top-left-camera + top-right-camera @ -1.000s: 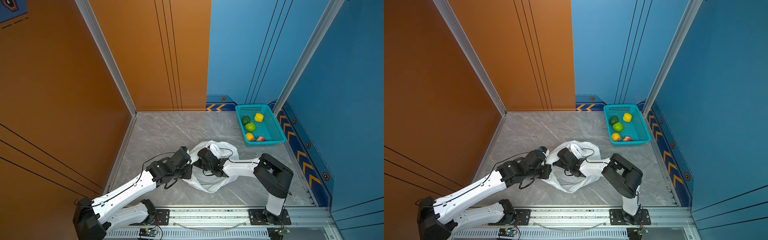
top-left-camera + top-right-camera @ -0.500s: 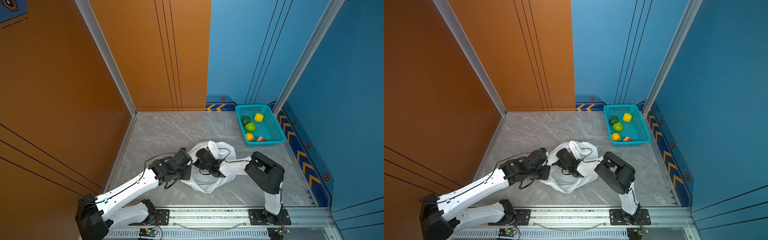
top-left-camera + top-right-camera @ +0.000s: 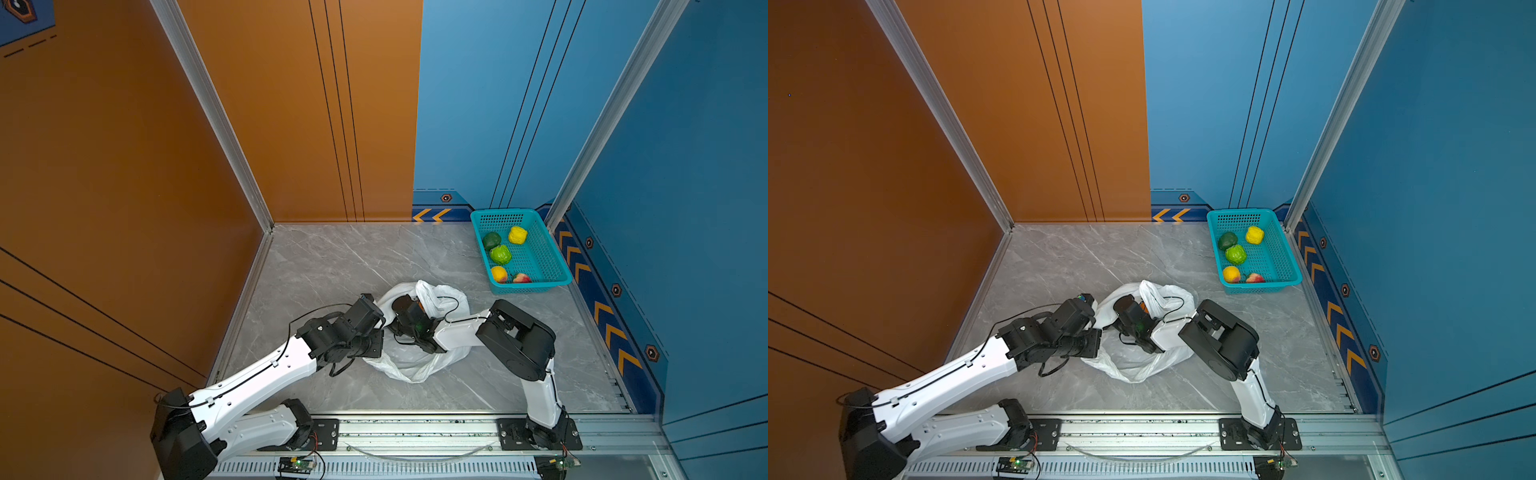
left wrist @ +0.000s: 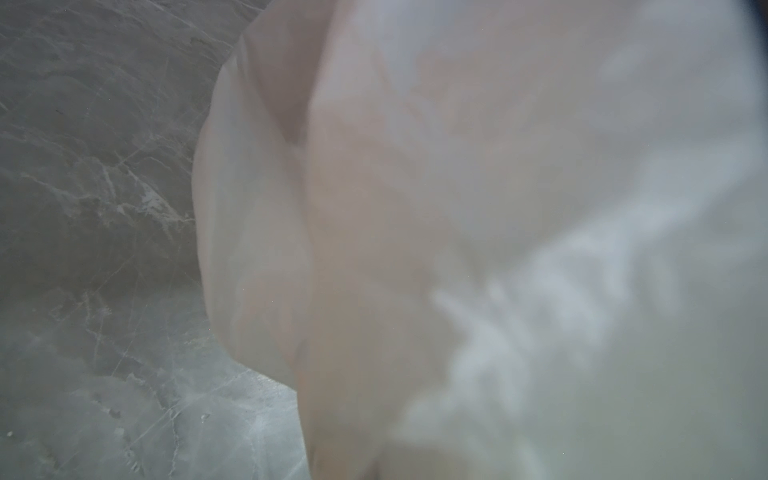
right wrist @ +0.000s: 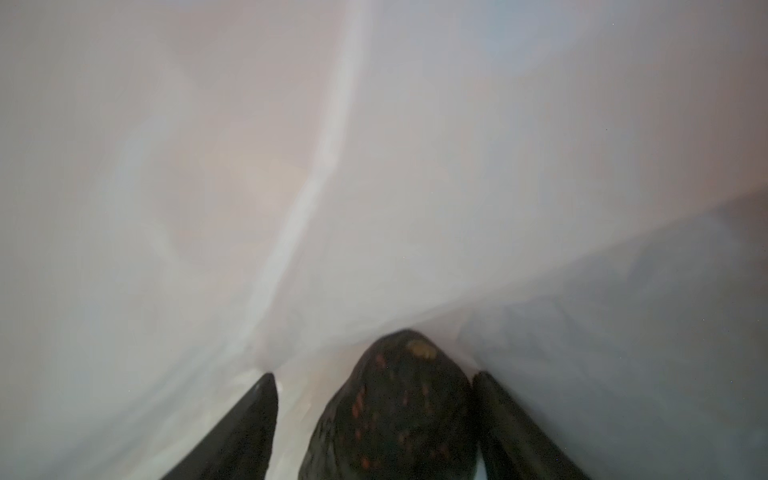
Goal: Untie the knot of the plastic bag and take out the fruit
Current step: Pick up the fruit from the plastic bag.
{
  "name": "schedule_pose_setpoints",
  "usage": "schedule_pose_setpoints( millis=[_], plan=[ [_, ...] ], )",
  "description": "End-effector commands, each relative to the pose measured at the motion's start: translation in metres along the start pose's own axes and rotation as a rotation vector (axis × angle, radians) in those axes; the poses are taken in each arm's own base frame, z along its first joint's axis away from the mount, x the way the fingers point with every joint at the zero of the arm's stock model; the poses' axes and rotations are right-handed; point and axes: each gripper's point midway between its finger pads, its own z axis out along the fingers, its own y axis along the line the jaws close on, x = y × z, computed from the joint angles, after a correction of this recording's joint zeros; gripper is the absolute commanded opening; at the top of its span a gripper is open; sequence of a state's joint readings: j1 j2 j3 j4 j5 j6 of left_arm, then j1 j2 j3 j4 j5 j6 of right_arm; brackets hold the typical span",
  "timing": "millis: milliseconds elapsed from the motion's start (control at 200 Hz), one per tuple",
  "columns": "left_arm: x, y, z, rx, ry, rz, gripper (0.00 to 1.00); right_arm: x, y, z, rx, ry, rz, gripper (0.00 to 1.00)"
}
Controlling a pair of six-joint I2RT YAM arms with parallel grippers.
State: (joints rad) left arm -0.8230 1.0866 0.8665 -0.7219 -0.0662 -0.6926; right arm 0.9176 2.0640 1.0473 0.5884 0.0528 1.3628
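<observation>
The white plastic bag (image 3: 411, 361) lies crumpled mid-floor with its mouth open; the knot is out of view. My left gripper (image 3: 374, 311) sits at the bag's left rim, and white film (image 4: 457, 208) fills its wrist view and hides the fingers. My right gripper (image 5: 374, 376) reaches inside the bag (image 3: 1133, 365). A near-black fruit (image 5: 395, 415) with red flecks sits between its open jaws, touching one finger (image 5: 498, 407), a gap at the other (image 5: 249, 415). A bit of orange (image 3: 421, 306) shows beside it.
A teal basket (image 3: 548, 257) stands at the back right by the blue wall, holding dark green (image 3: 491, 240), yellow (image 3: 517, 235), bright green (image 3: 500, 254), yellow-orange (image 3: 498, 274) and red (image 3: 521, 278) fruit. Orange wall on the left, a rail at the front.
The right arm's elbow has swung left and its gripper has gone a little deeper into the bag. The left arm has shifted slightly and kept to the rim.
</observation>
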Motion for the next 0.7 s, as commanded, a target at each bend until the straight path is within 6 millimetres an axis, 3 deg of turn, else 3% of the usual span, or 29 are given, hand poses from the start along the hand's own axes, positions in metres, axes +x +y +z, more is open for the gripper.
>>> schedule_pose_setpoints(
  millis=[0,65,290,466,501,691],
  plan=[
    [-0.001,-0.003,-0.002,0.020,0.008,0.004,0.00,0.000,-0.023,0.015,0.046,0.000,0.053,0.60],
    [0.000,-0.003,-0.003,0.024,0.009,0.003,0.00,-0.003,-0.027,0.018,0.049,-0.010,0.068,0.51],
    [-0.002,-0.002,-0.006,0.023,-0.008,0.001,0.00,-0.005,-0.035,0.015,0.056,-0.017,0.080,0.34],
    [-0.005,0.002,-0.007,0.006,-0.027,-0.011,0.00,-0.006,-0.049,-0.005,0.083,-0.015,0.086,0.31],
    [-0.006,0.002,-0.007,0.003,-0.031,-0.012,0.00,-0.009,-0.039,-0.014,0.062,-0.017,0.089,0.31],
    [-0.014,0.004,-0.008,-0.018,-0.054,-0.017,0.00,-0.008,-0.043,-0.045,0.108,0.009,0.044,0.30]
  ],
)
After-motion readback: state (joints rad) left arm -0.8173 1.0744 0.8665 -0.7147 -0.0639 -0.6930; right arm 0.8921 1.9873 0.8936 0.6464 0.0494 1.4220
